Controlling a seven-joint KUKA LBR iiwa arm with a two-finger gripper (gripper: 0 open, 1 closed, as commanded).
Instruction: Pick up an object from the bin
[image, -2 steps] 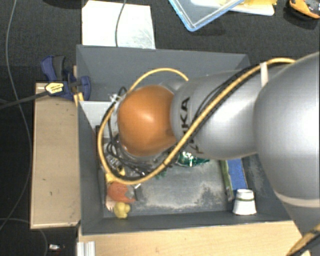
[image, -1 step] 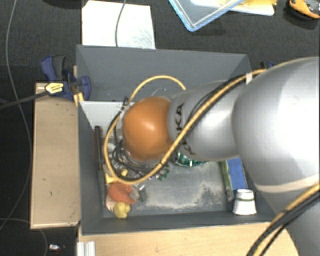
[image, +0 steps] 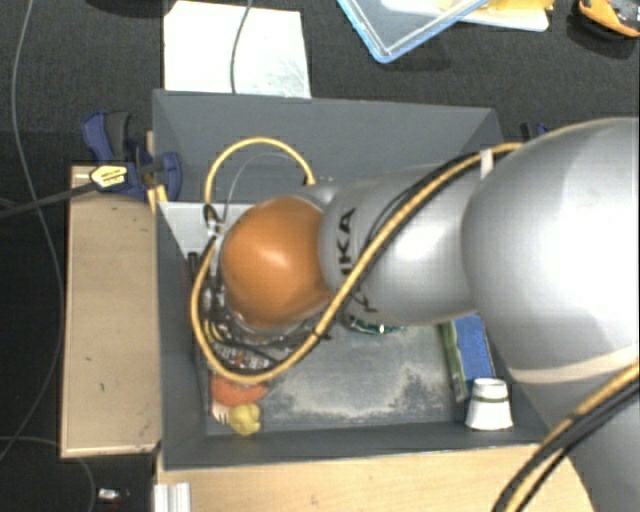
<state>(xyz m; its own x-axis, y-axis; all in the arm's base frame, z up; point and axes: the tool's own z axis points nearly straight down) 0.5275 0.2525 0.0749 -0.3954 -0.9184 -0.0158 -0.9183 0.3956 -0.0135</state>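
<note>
The arm's (image: 430, 240) orange cover (image: 270, 262) hangs over the left side of the grey bin (image: 330, 130). The jaws are hidden beneath it, so I cannot tell how wide they stand. Just below it, in the bin's near left corner, lie one yellow lump (image: 246, 422) and one orange-red piece (image: 238, 393), touching. Well apart, at the right, one white cap (image: 490, 405) stands just beside one blue-and-green flat strip (image: 472, 345).

Grey bin (image: 385, 390) holds yellow toy (image: 243, 420), white cap (image: 490, 405), blue slab (image: 473, 345).
</note>
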